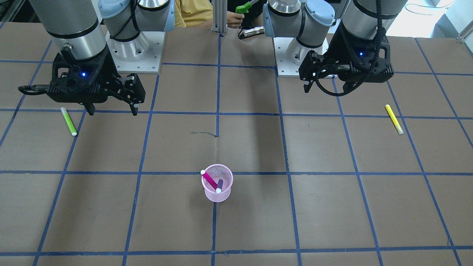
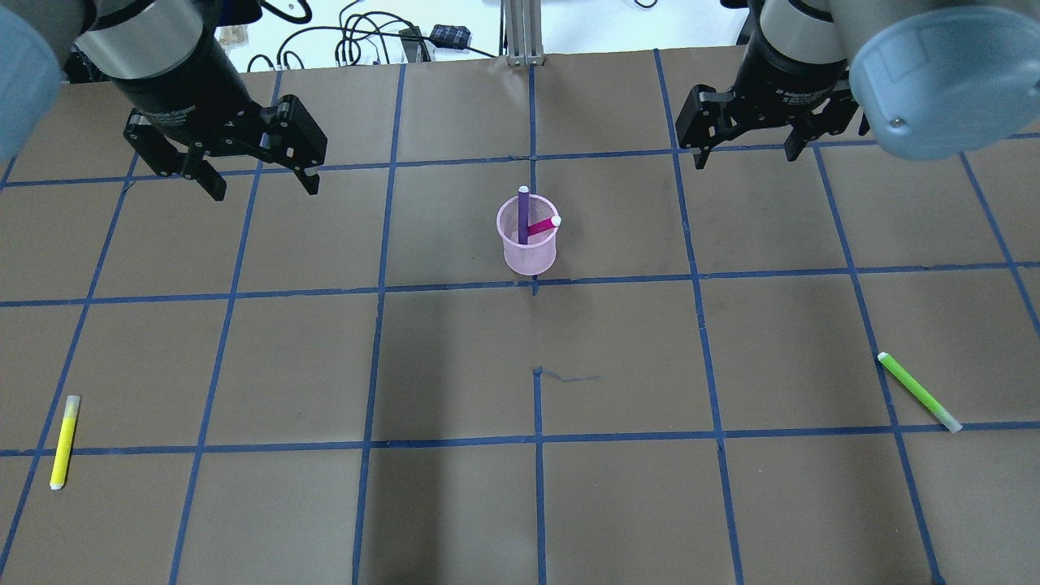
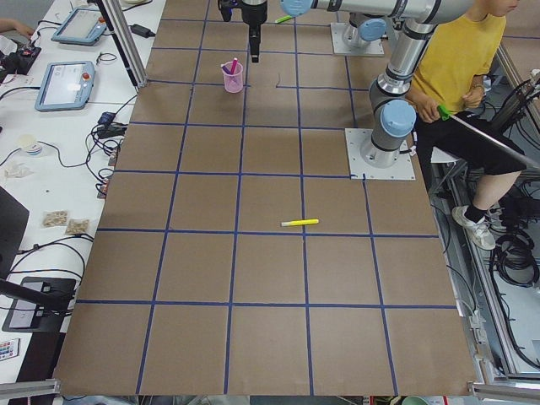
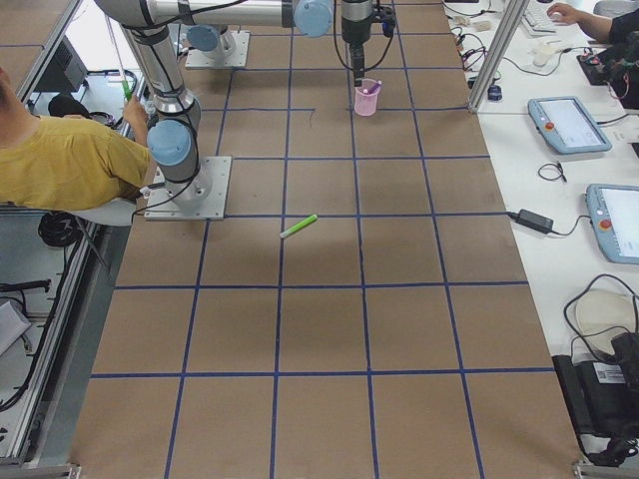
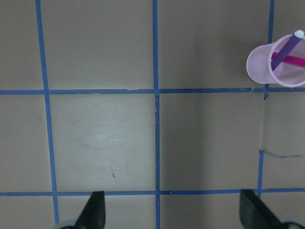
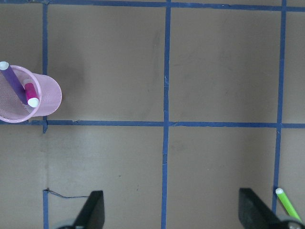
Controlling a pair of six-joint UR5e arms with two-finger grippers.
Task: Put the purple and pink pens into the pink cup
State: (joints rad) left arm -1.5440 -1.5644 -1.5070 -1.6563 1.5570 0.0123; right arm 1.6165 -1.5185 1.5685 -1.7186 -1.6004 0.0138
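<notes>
The pink mesh cup (image 2: 528, 253) stands upright near the table's middle, also seen in the front view (image 1: 217, 195). The purple pen (image 2: 523, 213) and the pink pen (image 2: 543, 227) both stand inside it and lean on its rim. My left gripper (image 2: 262, 188) is open and empty, raised to the left of the cup. My right gripper (image 2: 746, 159) is open and empty, raised to its right. The left wrist view shows the cup (image 5: 265, 67) at upper right; the right wrist view shows the cup (image 6: 49, 95) at left.
A yellow pen (image 2: 63, 443) lies on the table near my left side. A green pen (image 2: 918, 392) lies near my right side. Blue tape lines grid the brown table. A person in a yellow shirt (image 3: 460, 67) sits behind the arm bases.
</notes>
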